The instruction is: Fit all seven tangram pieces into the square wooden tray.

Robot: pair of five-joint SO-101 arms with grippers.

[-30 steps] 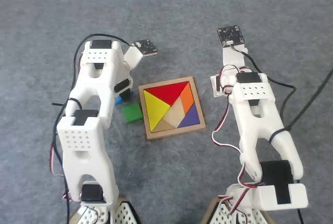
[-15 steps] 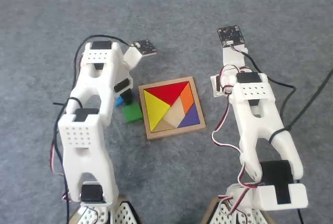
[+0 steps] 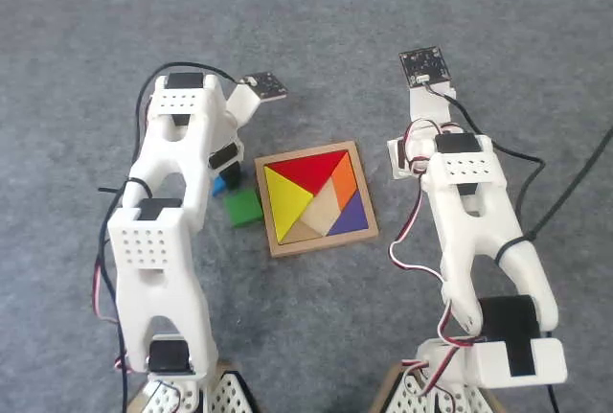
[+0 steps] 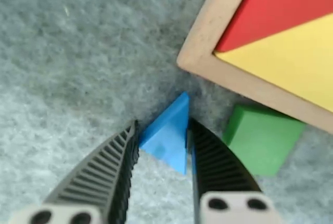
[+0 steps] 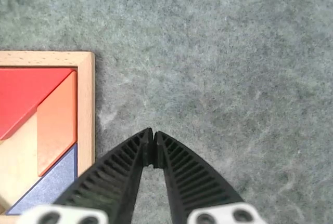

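My left pincer (image 4: 162,126) is closed on the blue triangle (image 4: 169,133), which looks small, light, hard and smooth, so I should squeeze its flat sides

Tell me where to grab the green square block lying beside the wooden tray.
Come from straight above and close the jaws on the two sides of the green square block that run away from the square wooden tray. It lies flat on the grey mat with one side close along the tray's rim, likely leaving no room for a jaw there.
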